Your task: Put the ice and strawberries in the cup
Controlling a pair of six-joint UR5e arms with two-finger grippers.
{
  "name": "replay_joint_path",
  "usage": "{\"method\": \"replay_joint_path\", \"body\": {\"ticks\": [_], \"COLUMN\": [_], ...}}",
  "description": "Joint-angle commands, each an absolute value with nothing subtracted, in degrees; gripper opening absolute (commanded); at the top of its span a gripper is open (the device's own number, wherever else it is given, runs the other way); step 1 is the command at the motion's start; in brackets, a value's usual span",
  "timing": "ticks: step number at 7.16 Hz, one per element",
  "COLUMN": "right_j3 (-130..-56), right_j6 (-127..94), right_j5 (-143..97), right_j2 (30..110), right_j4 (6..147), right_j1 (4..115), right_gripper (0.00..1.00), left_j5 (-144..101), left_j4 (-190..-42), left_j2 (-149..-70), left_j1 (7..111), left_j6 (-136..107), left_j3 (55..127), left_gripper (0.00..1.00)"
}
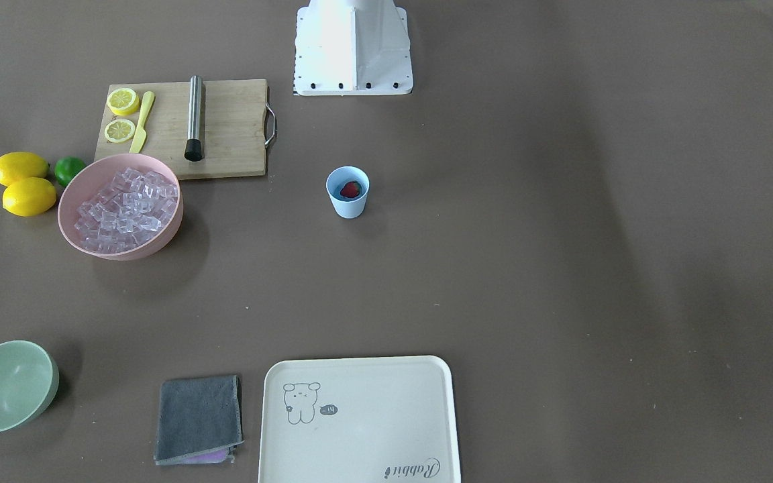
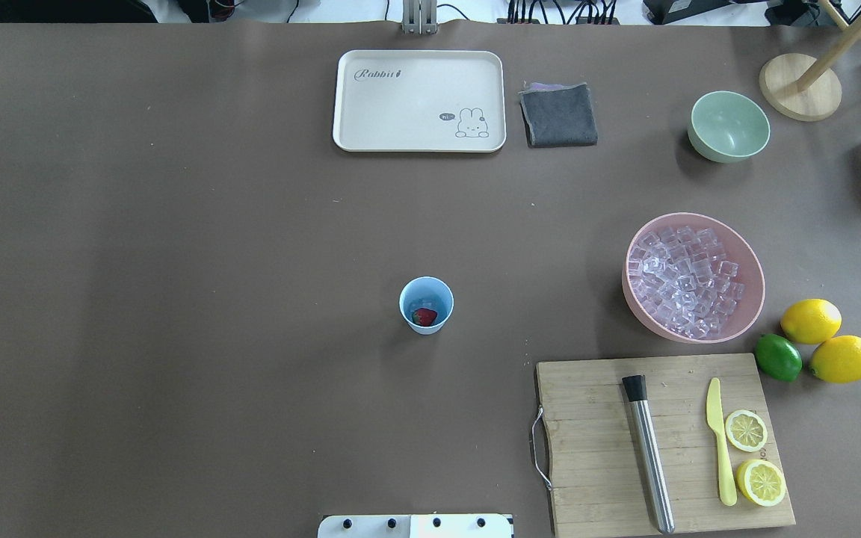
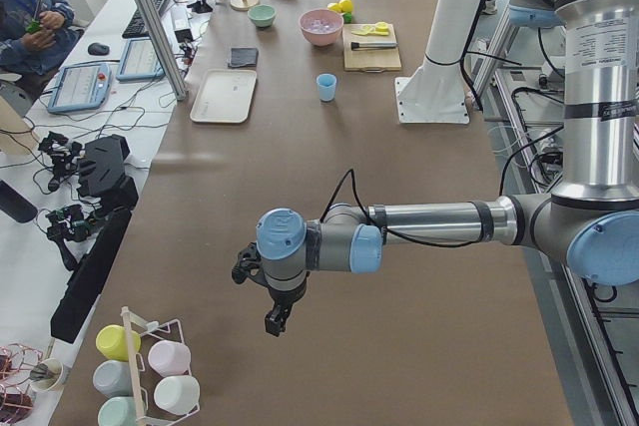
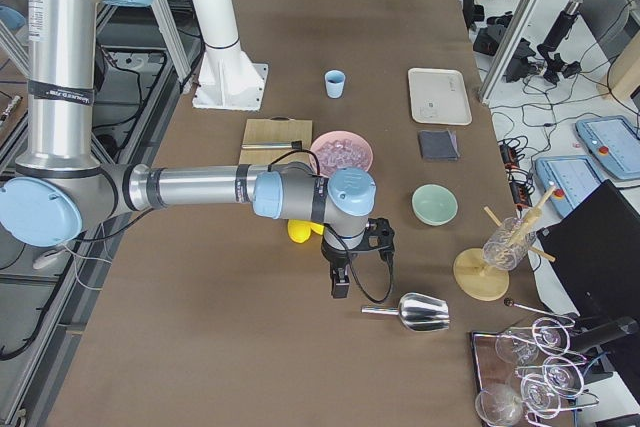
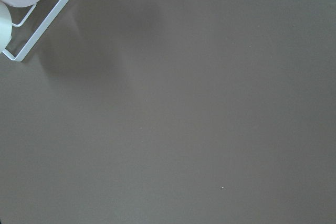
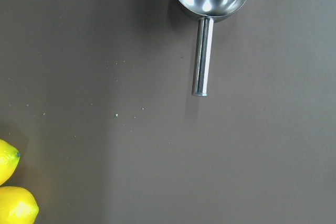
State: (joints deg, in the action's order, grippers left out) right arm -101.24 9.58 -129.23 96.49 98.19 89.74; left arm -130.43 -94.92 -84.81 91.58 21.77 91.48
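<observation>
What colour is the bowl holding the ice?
The bowl is pink, clearest in the overhead view.

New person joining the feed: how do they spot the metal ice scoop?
From the pink plastic bowl of clear ice cubes, look past the pale green bowl toward the table's end on the robot's right. The shiny steel scoop lies on the brown tabletop, beside a round wooden stand base. Unlike the straight steel rod on the wooden cutting board, it has a wide hollow head.

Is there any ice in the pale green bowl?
No, the pale green bowl shows only its bare inside, while the ice is heaped in the pink bowl.
</observation>
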Motion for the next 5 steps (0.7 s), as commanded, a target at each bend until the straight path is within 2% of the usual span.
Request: {"method": "replay_joint_path", "body": {"ticks": [1, 5], "right_j3": [-101.16, -101.16], "right_j6": [9.67, 9.67], "right_j5": [-129.11, -129.20], "right_j2": [96.50, 96.42], "right_j4": [98.17, 98.17], "right_j1": [89.74, 89.74], "right_gripper": [1.00, 1.00], "left_j5": [-130.43, -130.43], "left_j4": [-94.92, -95.01], "left_j2": [-84.81, -84.81], "left_j1": [91.58, 91.58], "left_j6": [21.71, 21.80], "left_j3": [91.41, 90.97], "left_gripper": [0.98, 0.98]}}
